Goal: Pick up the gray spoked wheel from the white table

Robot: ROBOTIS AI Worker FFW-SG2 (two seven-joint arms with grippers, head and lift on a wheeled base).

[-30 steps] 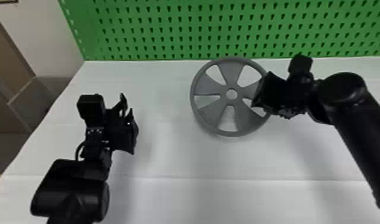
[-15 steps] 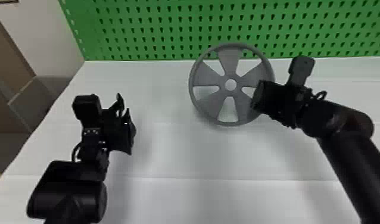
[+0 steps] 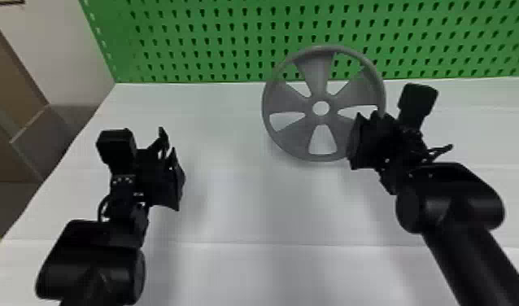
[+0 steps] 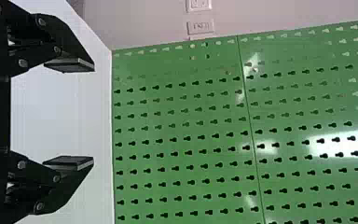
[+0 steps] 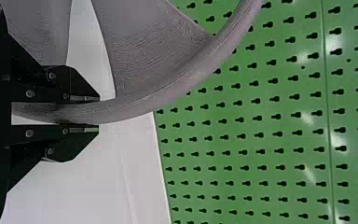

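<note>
Gripped at its lower right rim, the gray spoked wheel (image 3: 320,136) stands tilted above the white table (image 3: 238,195), its top overlapping the green board. My right gripper (image 3: 354,142) is at that rim in the head view. In the right wrist view, the fingers of my right gripper (image 5: 98,113) are shut on the rim of the wheel (image 5: 168,88), one on each side. My left gripper (image 3: 171,162) is parked at the left over the table. The left wrist view has my left gripper (image 4: 93,114) open, with a wide gap between its fingers.
A green pegboard (image 3: 230,44) rises along the table's back edge. At the left, past the table's side edge, are a pale wall (image 3: 67,40) and brown panels (image 3: 10,81).
The wheel has risen off the table and tipped more upright, held in my right gripper, which has turned with its arm. My left arm has barely shifted.
</note>
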